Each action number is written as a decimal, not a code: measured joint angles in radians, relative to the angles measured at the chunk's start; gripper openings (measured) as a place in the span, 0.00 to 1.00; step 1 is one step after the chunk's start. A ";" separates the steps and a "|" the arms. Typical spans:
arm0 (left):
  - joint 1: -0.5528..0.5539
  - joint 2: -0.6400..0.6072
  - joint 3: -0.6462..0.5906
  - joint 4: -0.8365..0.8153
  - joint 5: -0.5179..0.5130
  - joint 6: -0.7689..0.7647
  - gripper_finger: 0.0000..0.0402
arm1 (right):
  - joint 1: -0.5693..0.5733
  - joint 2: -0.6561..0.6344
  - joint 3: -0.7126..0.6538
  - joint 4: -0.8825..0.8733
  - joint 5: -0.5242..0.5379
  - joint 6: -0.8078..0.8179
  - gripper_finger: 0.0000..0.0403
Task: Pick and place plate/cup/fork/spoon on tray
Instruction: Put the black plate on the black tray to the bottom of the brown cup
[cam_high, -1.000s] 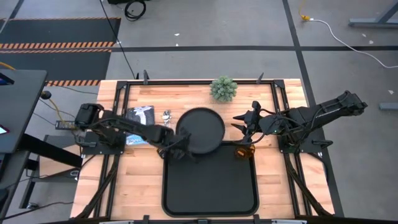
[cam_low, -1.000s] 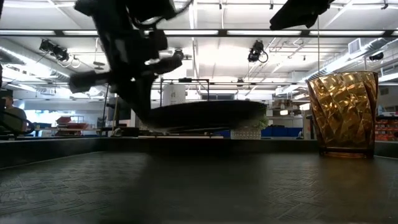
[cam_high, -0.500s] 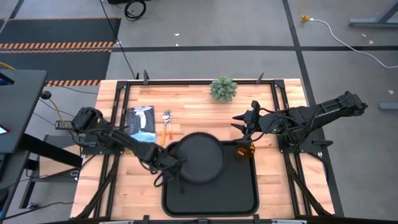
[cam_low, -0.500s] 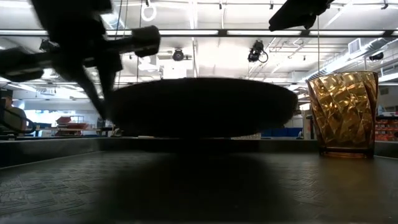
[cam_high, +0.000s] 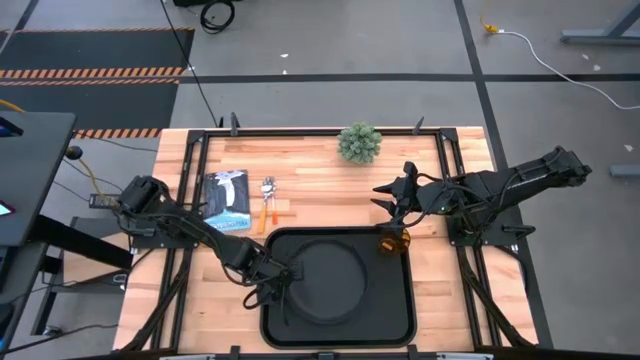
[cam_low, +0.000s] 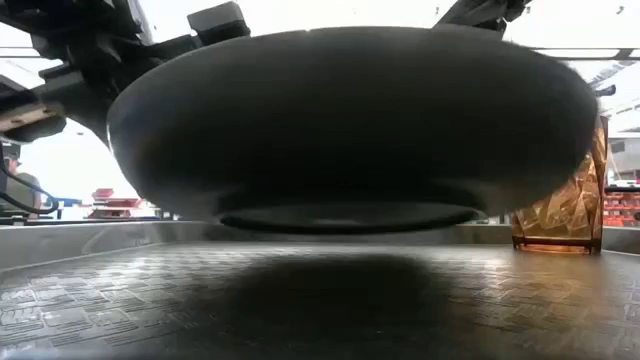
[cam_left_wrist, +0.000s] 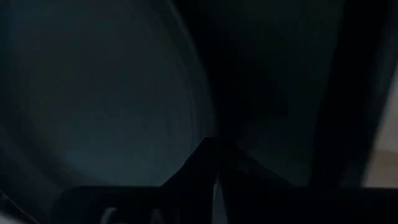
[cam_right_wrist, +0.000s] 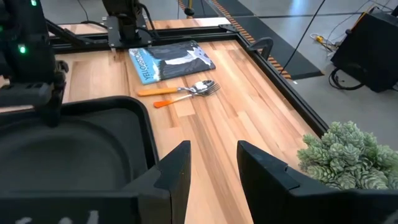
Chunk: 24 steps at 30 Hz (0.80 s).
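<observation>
The left tool is clamped on the left rim of the plate, which hangs level just above the floor of the tray; the low view shows a thin gap and a shadow under the plate. Farther back on the wooden surface, left of centre, the fork and spoon lie side by side next to a blue packet. A green plant stands near the far edge. The cup stands upright in the tray's back right corner. The right tool hovers behind the cup, its fingers spread apart and empty
</observation>
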 joint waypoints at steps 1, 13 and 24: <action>0.000 0.011 0.000 0.020 0.006 0.003 0.03 | 0.000 0.000 0.000 0.001 0.000 0.000 0.34; -0.010 0.059 0.000 0.214 0.012 0.047 0.03 | 0.000 0.000 0.000 0.025 -0.026 -0.002 0.34; -0.019 0.158 0.125 0.120 -0.030 -0.036 0.03 | 0.000 0.000 0.001 0.034 -0.034 -0.003 0.34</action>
